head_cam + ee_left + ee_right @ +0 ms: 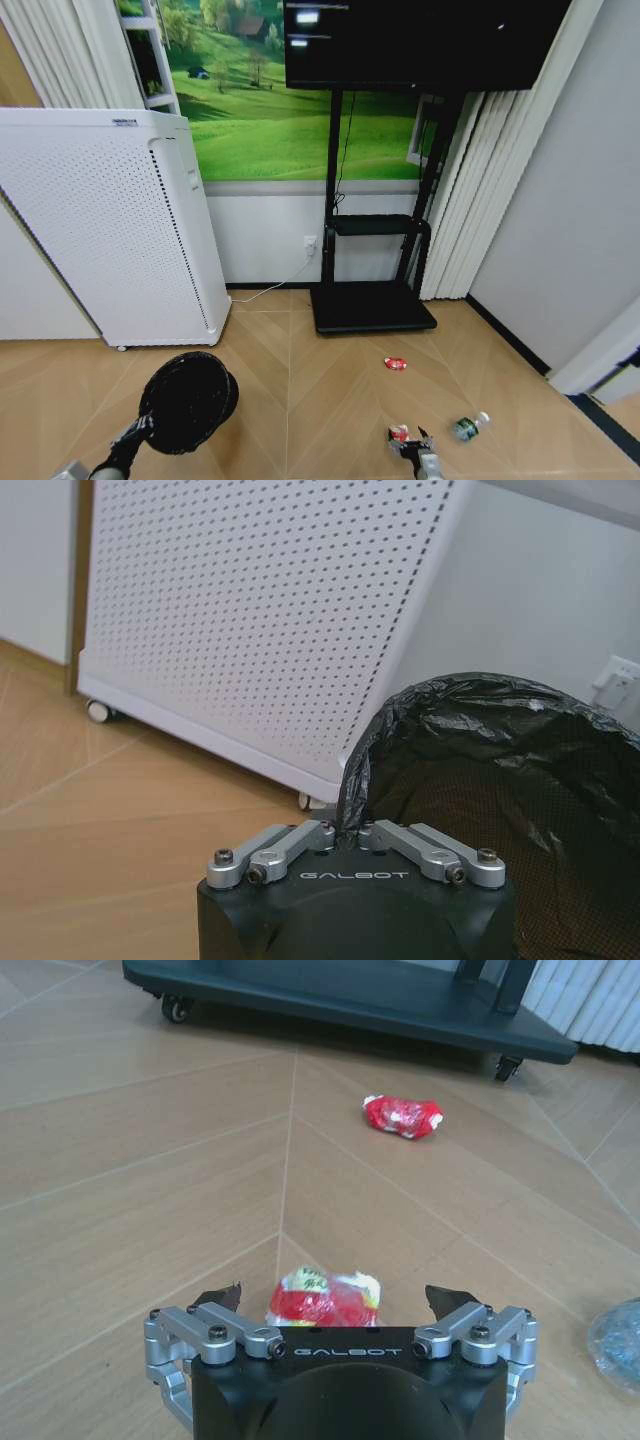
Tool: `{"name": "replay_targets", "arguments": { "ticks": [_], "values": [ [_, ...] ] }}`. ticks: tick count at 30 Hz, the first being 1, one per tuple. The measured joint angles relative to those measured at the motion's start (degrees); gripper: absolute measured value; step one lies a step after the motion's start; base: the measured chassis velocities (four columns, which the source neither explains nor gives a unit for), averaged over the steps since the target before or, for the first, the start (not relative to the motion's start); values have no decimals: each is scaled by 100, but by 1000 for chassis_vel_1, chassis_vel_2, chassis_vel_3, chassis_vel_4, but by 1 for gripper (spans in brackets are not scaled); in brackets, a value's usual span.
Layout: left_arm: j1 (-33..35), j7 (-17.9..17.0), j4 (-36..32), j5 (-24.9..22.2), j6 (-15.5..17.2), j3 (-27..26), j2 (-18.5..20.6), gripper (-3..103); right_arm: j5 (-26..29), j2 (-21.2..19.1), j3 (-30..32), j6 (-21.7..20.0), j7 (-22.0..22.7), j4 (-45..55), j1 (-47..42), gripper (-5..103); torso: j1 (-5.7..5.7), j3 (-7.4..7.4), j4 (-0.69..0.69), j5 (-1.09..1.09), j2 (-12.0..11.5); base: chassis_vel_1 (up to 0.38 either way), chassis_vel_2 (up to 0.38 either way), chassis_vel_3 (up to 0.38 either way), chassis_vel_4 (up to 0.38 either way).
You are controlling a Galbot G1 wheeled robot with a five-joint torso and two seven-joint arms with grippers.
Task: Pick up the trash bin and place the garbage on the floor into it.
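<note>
Trash bin: black-bag lined, rim pinched by left tool, contents not discernible. Right tool: spread wide around red-and-white wrapper on floor. Second wrapper and bottle nearby.

Left claw at the trash bin rim; right claw just above a red-and-white wrapper.

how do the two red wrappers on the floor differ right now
The near red wrapper lies between the open fingers of the right gripper; the far red wrapper lies alone, close to the TV stand base. The near one shows a yellow-green patch; the far one looks red and white. Both are crumpled and rest on the floor.
</note>
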Motion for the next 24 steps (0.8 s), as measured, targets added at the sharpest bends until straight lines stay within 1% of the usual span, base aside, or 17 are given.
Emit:
{"name": "replay_targets", "arguments": {
  "ticks": [4,6,10,14,17,24],
  "values": [
    [-17,17,-68,10,7,41,95,4,-9,37,-107,-7,6,-232,158,100,0,0,1,1,0,0,0,0,0],
    [1,20,-113,26,11,64,77,4,-7,41,-146,-8,8,-325,217,100,0,0,1,2,0,0,0,0,0],
    [53,24,-182,31,11,82,-79,4,5,68,-251,-7,37,-529,331,100,0,0,2,0,0,0,0,0,0],
    [169,83,-221,27,0,69,-181,4,23,132,-344,28,188,-714,455,100,0,0,2,1,0,0,0,0,0],
    [163,88,-232,-8,-52,27,-251,4,141,166,-462,46,383,-843,566,100,0,0,2,1,0,0,0,0,0],
    [188,81,-302,-53,-65,29,-322,4,229,180,-517,12,537,-1021,694,100,0,0,2,1,0,0,0,0,0]
  ]
}}
